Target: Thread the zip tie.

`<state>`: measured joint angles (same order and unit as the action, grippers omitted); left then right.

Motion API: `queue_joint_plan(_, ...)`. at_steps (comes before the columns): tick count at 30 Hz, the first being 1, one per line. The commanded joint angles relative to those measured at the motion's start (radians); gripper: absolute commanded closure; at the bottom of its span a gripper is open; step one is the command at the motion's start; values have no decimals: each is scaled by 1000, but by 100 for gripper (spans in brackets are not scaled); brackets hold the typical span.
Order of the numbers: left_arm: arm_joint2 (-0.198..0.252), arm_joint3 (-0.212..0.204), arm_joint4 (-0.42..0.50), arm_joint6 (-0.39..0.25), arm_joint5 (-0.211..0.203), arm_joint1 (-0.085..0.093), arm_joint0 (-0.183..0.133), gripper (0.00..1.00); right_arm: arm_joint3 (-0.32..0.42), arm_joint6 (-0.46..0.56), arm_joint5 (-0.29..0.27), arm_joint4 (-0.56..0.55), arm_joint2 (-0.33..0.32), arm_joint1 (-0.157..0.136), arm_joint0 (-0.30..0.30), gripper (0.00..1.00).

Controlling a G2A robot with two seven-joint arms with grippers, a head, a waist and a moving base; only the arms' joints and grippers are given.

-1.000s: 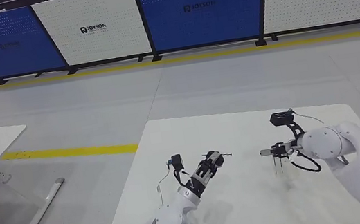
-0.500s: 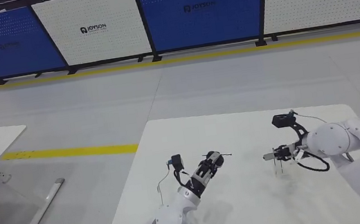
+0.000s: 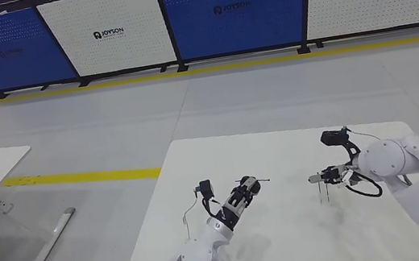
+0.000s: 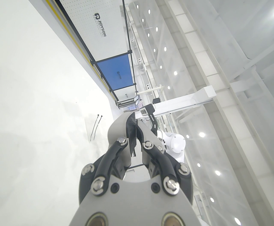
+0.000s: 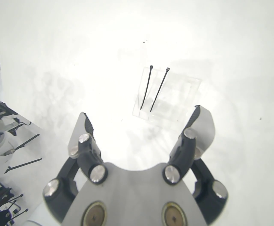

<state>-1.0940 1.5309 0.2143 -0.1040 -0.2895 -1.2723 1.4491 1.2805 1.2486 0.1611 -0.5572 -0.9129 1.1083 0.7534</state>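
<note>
White surface (image 3: 221, 153), read from the near edge outward.

Left hand (image 4: 134, 123) is nearest, raised over the near-left part of the surface and pointing toward the far-right corner. Its pads (image 4: 131, 137) are pressed together, with a thin dark strip, likely a tie, between them. In the top view the strip shows at its tip, sticking out on both sides.

Right hand (image 5: 142, 113) hovers right of the surface's middle, well apart from the left hand. It is wide open, empty, and facing down at the surface.

Just ahead of it a clear sheet (image 5: 184, 94) lies flat on the surface. Two black ties (image 5: 147, 87) lie on the sheet side by side, close but not touching. Their tails point toward the right hand and their heads away from it. Both are straight, with nothing through either head.

Progress, as judged: no threading done. Neither tie on the sheet is gripped or looped. The right hand looks staged for a pick but is not yet in contact.

Left to do:
- Take one tie off the sheet.
- Get its head and tail each under control.
- Feed the tail through the head.

Risk: thin flat ties on a slick sheet may slide under a pinch.
</note>
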Motion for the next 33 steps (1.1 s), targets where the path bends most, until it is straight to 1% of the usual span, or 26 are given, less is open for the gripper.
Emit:
queue_joint_plan(1,0,0,0,0,0,0,0,100,0,0,0,0,0,0,0,0)
queue_joint_plan(3,0,0,0,0,0,0,0,100,0,0,0,0,0,0,0,0)
queue_joint_plan(4,0,0,0,0,0,0,0,100,-1,-19,-4,-1,1,0,10,0)
queue_joint_plan(5,0,0,0,0,0,0,0,100,-11,-15,-1,-10,6,0,15,0)
queue_joint_plan(9,0,0,0,0,0,0,0,100,-40,-8,76,-59,35,10,-9,0)
queue_joint_plan(11,0,0,0,0,0,0,0,100,-49,-8,88,-57,47,17,-18,0)
queue_joint_plan(12,0,0,0,0,0,0,0,100,-56,-8,86,-60,53,20,-24,6)
queue_joint_plan(13,0,0,0,0,0,0,0,100,-60,-9,86,-60,56,22,-28,31)
queue_joint_plan(14,0,0,0,0,0,0,0,100,-62,-10,87,-60,59,24,-31,40)
queue_joint_plan(16,0,0,0,0,0,0,0,100,-64,-13,88,-61,61,27,-35,45)
queue_joint_plan(17,0,0,0,0,0,0,0,100,-63,-13,90,-62,61,28,-36,49)
queue_joint_plan(21,0,0,0,0,0,0,0,100,-57,-9,103,-77,61,29,-36,52)
queue_joint_plan(23,0,0,0,0,0,0,0,100,-59,8,109,-86,63,29,-36,55)
queue_joint_plan(25,0,0,0,0,0,0,0,100,-68,23,118,-91,68,32,-42,54)
queue_joint_plan(30,0,0,0,0,0,0,0,100,-116,38,134,-99,100,48,-67,55)
queue_joint_plan(33,0,0,0,0,0,0,0,100,-152,45,132,-92,115,59,-84,51)
